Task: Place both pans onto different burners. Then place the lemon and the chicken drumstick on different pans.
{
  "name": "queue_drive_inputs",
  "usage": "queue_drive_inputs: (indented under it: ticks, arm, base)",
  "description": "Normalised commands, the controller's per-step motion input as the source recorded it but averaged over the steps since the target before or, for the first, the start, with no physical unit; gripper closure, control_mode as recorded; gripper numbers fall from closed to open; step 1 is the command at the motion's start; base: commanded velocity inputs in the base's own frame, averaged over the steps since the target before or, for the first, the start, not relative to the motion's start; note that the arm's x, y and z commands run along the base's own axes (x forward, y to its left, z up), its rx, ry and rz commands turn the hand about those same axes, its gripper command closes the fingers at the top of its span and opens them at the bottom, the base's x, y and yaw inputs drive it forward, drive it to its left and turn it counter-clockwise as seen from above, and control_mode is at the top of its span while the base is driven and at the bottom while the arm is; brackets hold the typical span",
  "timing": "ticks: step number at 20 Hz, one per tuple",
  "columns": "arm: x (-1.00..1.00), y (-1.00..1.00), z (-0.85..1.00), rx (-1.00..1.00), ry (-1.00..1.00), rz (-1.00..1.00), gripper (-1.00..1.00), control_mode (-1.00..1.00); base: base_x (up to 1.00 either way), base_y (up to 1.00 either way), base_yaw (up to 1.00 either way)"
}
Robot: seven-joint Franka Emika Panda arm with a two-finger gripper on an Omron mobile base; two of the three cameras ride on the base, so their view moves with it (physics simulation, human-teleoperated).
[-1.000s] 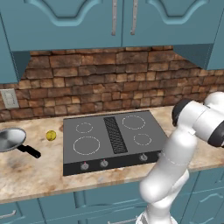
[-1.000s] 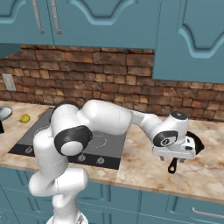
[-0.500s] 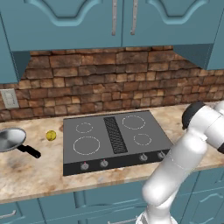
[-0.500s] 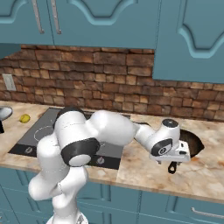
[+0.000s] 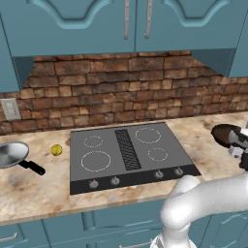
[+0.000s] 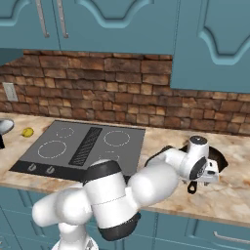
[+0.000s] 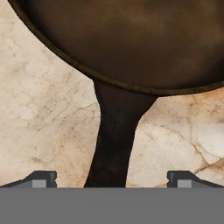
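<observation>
Home kitchen, teal cabinets (image 5: 72,24), brick backsplash (image 5: 121,87), inset cooktop (image 5: 128,152), marbled countertop (image 5: 29,193)

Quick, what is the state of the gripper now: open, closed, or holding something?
Gripper: open, holding nothing; its fingertips stand either side of the dark brown pan's handle.

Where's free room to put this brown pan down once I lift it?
All four burner rings on the cooktop are bare, so any works. Bare counter also lies between the cooktop and the brown pan. The left end is busier: the silver pan and lemon sit there. The open claw straddles the brown pan's handle.
</observation>
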Motion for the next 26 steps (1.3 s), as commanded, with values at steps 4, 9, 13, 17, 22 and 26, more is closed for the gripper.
queue_drive_inputs:
  ticks: [4,9,13,17,22,26]
  arm:
    - [0.00,-0.01,-0.13,0.01,0.07,0.00,-1.00,-1.00]
    - [0.00,0.00,-0.24,0.00,0.12,0.00,-1.00,-1.00]
    - [0.00,0.00,-0.11,0.00,0.05,0.00,1.00,-1.00]
    - [0.00,0.00,0.00,0.00,0.00,0.00,1.00,-1.00]
    - [-0.02,0.00,0.27,0.00,-0.01,0.00,1.00,-1.00]
    - [-0.14,0.00,0.37,0.00,-0.03,0.00,1.00,-1.00]
  base:
    - [0.00,0.00,0.00]
    - [0.00,0.00,0.00]
    - [0.00,0.00,0.00]
    - [0.00,0.00,0.00]
    - [0.00,0.00,0.00]
    - [0.00,0.00,0.00]
